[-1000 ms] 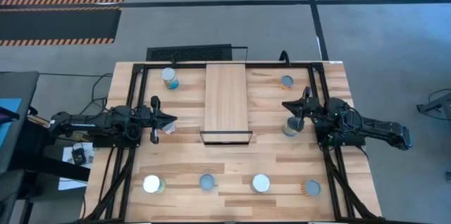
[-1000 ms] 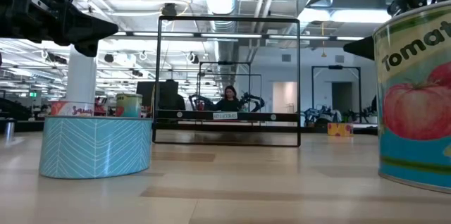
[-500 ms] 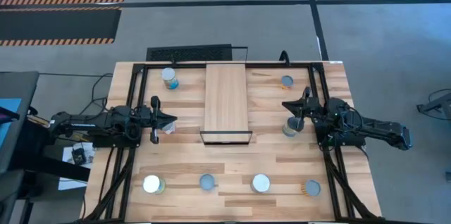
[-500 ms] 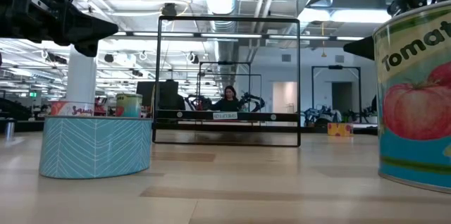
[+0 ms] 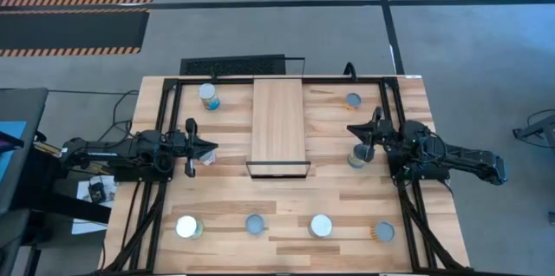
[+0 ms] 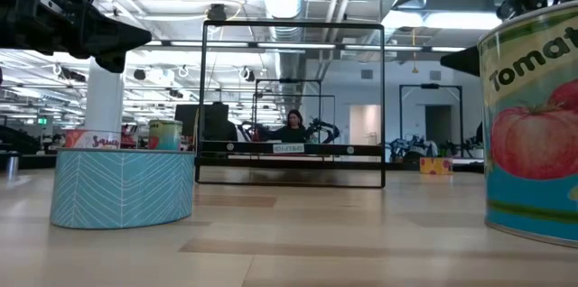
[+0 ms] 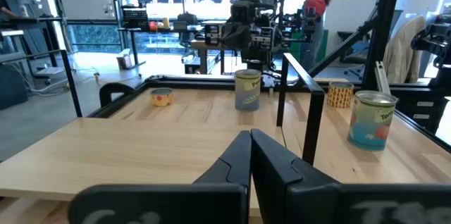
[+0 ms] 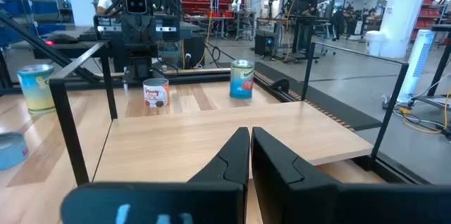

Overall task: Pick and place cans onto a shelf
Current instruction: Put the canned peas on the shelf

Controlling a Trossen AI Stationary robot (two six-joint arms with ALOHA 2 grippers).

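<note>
Eight cans sit on the wooden bench (image 5: pixel 286 198), none on the shelf (image 5: pixel 278 122), which lies empty at the bench's middle. Four cans line the near edge, among them a white-topped one (image 5: pixel 187 226); another (image 5: pixel 208 95) stands far left of the shelf. Both arms wait either side, the left hand (image 5: pixel 210 148) and right hand (image 5: pixel 353 128) pinched closed, holding nothing.

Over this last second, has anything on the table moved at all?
Nothing visibly changed. Both arms wait beside the shelf, the left gripper and right gripper shut, and the cans sit where they were.
</note>
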